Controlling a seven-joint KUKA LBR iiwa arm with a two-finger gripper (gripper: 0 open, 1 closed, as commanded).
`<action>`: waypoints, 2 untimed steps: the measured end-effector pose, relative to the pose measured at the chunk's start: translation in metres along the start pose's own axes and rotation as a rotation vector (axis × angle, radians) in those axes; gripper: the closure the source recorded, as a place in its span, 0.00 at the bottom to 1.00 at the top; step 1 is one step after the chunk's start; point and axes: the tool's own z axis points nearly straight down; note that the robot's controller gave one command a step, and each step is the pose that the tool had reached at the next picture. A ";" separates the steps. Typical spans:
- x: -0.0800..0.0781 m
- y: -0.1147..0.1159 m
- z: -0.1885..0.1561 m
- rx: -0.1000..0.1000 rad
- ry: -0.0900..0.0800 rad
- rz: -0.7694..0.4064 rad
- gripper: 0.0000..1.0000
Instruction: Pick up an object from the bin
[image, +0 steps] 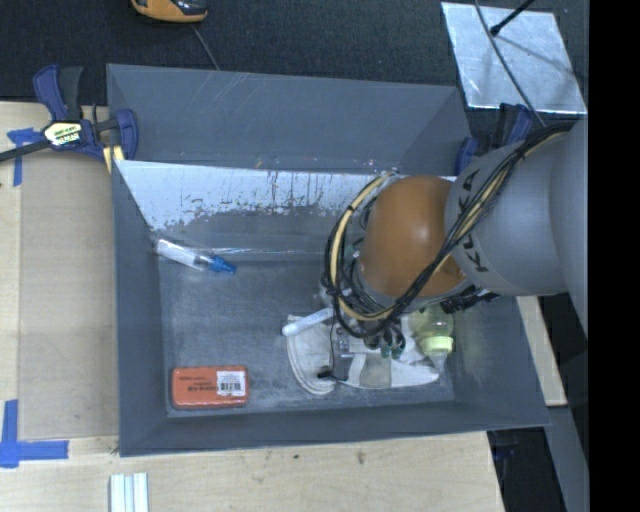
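I had gripper low over white curved plastic piece, front of grey metal bin; couldn't tell whether open or closed.

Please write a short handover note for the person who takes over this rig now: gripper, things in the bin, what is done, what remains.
Gripper: low in the bin, front right, over a white curved plastic piece; whether it holds anything cannot be seen.
Nearby: a yellow-green item to its right.
Elsewhere: orange block with barcode label front left; clear tube with blue tip back left.
Done: nothing lifted.
Left: grasp and lift one thing.
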 end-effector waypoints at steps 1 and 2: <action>-0.021 -0.022 0.010 0.000 -0.006 -0.207 1.00; -0.021 -0.022 0.010 0.000 -0.006 -0.207 1.00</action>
